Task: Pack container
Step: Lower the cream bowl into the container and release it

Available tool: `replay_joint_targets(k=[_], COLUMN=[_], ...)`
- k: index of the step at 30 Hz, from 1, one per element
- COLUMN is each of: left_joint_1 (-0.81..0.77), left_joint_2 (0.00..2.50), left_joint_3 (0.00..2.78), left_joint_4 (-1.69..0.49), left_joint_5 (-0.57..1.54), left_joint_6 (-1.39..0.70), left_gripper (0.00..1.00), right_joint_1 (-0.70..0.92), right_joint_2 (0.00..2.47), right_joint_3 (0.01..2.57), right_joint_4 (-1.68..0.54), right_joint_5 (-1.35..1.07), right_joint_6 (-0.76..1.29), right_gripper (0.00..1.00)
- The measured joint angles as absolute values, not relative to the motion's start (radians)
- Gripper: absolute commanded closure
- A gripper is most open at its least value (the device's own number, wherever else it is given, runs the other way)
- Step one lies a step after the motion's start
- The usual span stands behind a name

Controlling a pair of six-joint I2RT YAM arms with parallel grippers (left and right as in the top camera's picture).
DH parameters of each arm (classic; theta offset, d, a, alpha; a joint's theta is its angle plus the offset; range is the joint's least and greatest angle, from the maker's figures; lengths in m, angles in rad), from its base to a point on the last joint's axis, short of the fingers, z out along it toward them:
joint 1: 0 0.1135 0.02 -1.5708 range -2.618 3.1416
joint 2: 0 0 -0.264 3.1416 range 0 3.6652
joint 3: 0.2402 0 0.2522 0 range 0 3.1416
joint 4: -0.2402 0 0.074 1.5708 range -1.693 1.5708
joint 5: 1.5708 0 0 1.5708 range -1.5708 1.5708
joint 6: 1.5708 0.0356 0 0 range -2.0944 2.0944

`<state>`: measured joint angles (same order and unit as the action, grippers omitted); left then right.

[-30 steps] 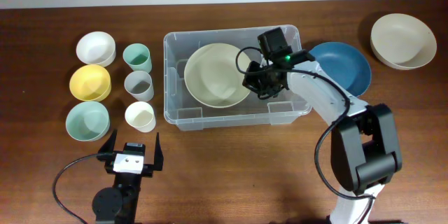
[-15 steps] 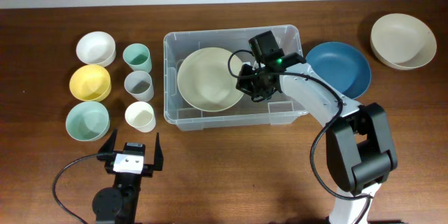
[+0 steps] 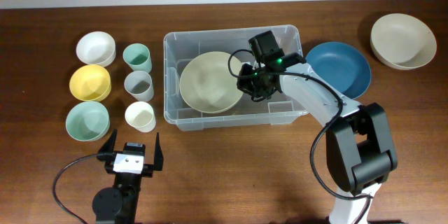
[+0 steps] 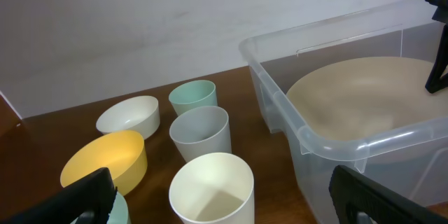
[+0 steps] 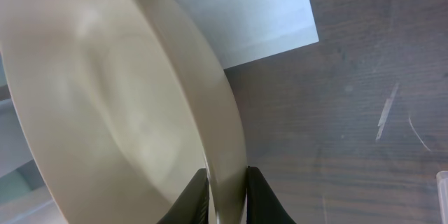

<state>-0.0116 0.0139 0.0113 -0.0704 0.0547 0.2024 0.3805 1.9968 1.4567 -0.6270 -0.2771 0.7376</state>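
The right hand (image 5: 224, 190) has just loosened its fingers around the rim of the beige bowl (image 3: 208, 82), leaving its base free to seat inside the container (image 3: 231, 32) at the centre of the tabletop (image 3: 231, 175). The left hand (image 3: 132, 148) rests spread apart.

Bright, even light; soft shadows under the bowls, mild glare on the container (image 3: 231, 115), wrist views slightly soft.

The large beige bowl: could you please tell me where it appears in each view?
Overhead: the beige bowl sits centre, in the container.
Left wrist: bowl at right, behind the container's rim.
Right wrist: bowl fills the left; right gripper's slightly open fingers straddle its rim.
Shared landmark: the container.
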Motion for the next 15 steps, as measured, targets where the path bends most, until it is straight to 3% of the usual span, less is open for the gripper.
replay_joint_targets(k=[6, 7, 12, 15], left_joint_1=[-0.012, -0.012, -0.012, -0.012], left_joint_2=[0.014, 0.014, 0.014, 0.014], left_joint_3=[0.011, 0.011, 0.011, 0.011], left_joint_4=[-0.07, -0.07, -0.07, -0.07], left_joint_5=[0.055, 0.055, 0.054, 0.055], left_joint_6=[0.202, 0.202, 0.202, 0.202], left_gripper=[0.0, 0.0, 0.0, 0.0], right_joint_1=[0.381, 0.381, 0.381, 0.381], right_joint_2=[1.997, 1.997, 1.997, 1.997], right_joint_3=[1.457, 1.457, 1.457, 1.457], right_joint_4=[-0.627, -0.627, -0.626, -0.626], right_joint_5=[-0.281, -0.281, -0.294, -0.305], right_joint_6=[0.738, 0.737, 0.745, 0.742], right_gripper=[0.86, 0.82, 0.33, 0.19])
